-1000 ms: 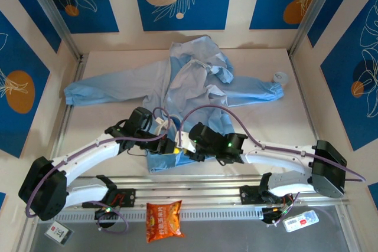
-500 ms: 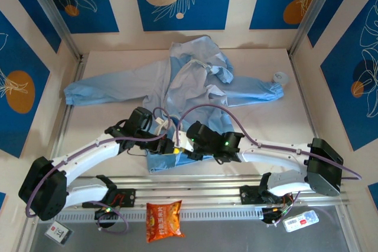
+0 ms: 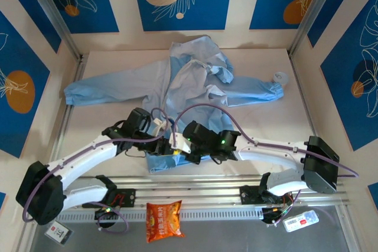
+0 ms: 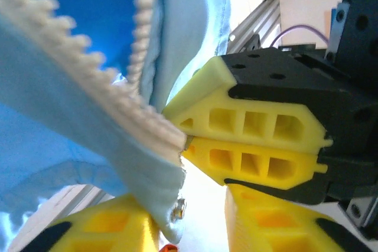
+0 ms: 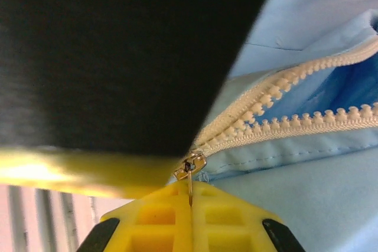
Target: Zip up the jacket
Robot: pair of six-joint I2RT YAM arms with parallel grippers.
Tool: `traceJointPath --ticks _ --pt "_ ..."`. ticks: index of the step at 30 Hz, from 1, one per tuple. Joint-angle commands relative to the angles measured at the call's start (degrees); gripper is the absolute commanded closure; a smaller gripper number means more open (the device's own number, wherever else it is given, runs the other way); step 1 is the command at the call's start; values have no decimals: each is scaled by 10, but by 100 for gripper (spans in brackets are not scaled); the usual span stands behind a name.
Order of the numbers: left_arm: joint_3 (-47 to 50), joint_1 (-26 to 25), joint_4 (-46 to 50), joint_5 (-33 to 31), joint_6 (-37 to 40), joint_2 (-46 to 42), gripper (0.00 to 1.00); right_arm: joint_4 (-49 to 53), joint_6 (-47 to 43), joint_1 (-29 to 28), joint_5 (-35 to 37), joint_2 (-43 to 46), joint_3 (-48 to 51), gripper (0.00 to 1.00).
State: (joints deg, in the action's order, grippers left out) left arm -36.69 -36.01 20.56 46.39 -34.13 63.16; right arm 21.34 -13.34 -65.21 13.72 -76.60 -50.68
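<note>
The jacket (image 3: 195,81) (light blue, sleeves spread) is laid across the surface (image 3: 118,116) at frame centre. Its zipper pull (image 5: 190,169) is clenched by the right pincer (image 5: 190,196) at the lower hem; the left pincer (image 4: 192,216) is parted around the hem corner.

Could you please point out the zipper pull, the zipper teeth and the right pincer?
zipper pull (image 5: 190,166): right wrist view, on its metal slider.
zipper teeth (image 5: 307,123): right wrist view, on the lower white row.
right pincer (image 5: 190,198): right wrist view, at the seam between its yellow fingertips.
</note>
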Motion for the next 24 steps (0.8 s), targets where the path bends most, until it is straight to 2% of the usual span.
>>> traceJointPath --ticks 1,4,7,16,18,21,24 --pt "7 4 41 -36 -4 -49 54 39 30 5 -73 -20 -32 100" --pt "33 4 58 -84 -32 -109 46 50 48 10 -102 -53 -48 100" --pt "75 4 58 -131 -81 -175 44 55 65 18 -130 -103 -66 100" --pt "169 3 28 -217 -204 -322 43 56 95 25 -194 -203 -127 100" --pt "185 4 18 -224 -227 -333 46 58 102 26 -198 -213 -133 100" --pt "226 2 -43 -224 -287 -333 58 59 116 27 -197 -226 -142 100" --pt "246 -8 -76 -249 -317 -338 60 61 128 28 -190 -236 -150 100"
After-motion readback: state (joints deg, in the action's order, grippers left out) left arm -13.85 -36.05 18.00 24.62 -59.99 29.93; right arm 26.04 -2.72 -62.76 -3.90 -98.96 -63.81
